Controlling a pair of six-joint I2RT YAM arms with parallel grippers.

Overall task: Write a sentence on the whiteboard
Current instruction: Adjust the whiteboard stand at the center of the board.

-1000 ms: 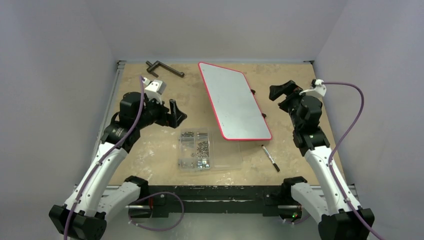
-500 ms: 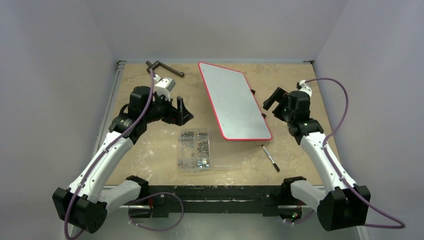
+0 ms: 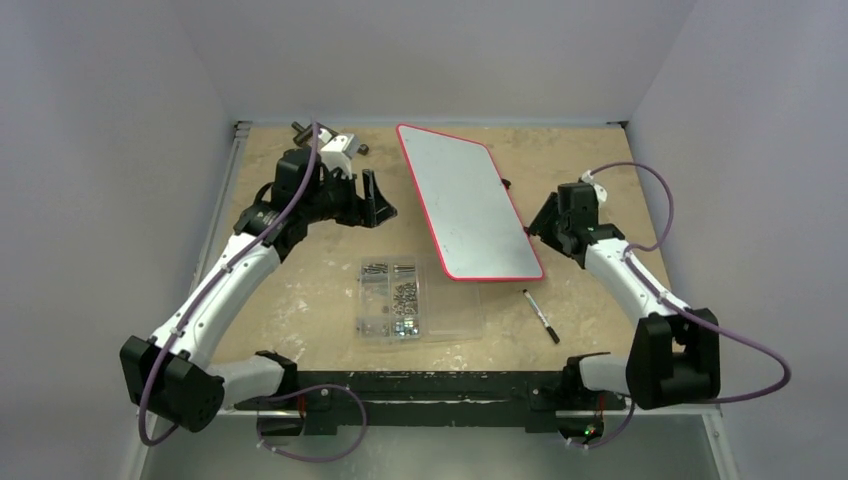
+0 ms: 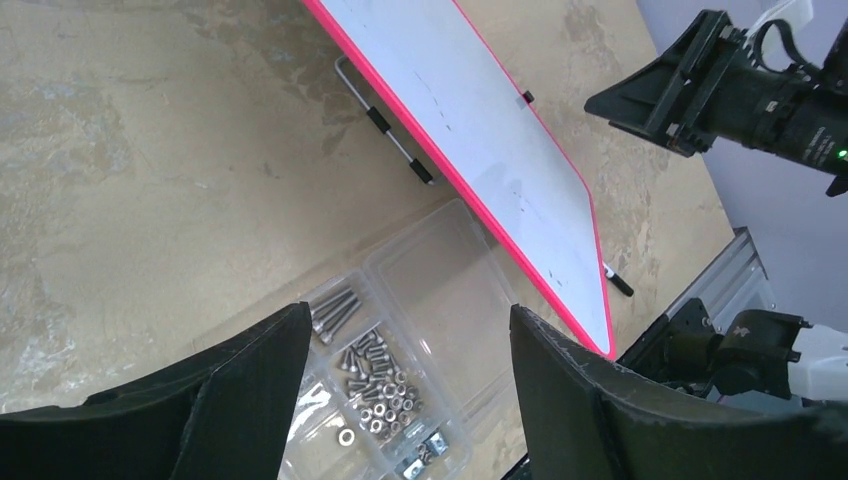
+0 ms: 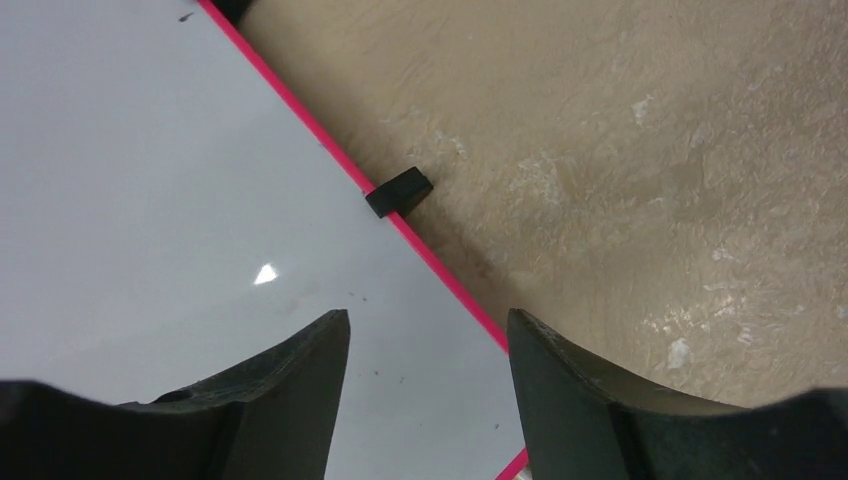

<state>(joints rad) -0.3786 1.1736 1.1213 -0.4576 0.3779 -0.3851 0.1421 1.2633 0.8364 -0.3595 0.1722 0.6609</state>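
The whiteboard, white with a thin red rim, lies tilted at the middle back of the table. It also fills the left of the right wrist view and crosses the left wrist view. No sentence is in view; its face shows only a few specks. My left gripper hangs left of the board, open and empty, above the screw box. At the board's right rim, my right gripper stands open with nothing between its fingers. A black marker lies near the front right.
A clear plastic box of screws sits in front and to the left of the board, close to its near corner. A dark metal tool lies at the back left, partly hidden by my left arm. A black foot sticks out from the board's rim.
The left arm swung back and right toward the board's left side. The right arm came down and in to the board's right rim. Both pairs of jaws narrowed somewhat.
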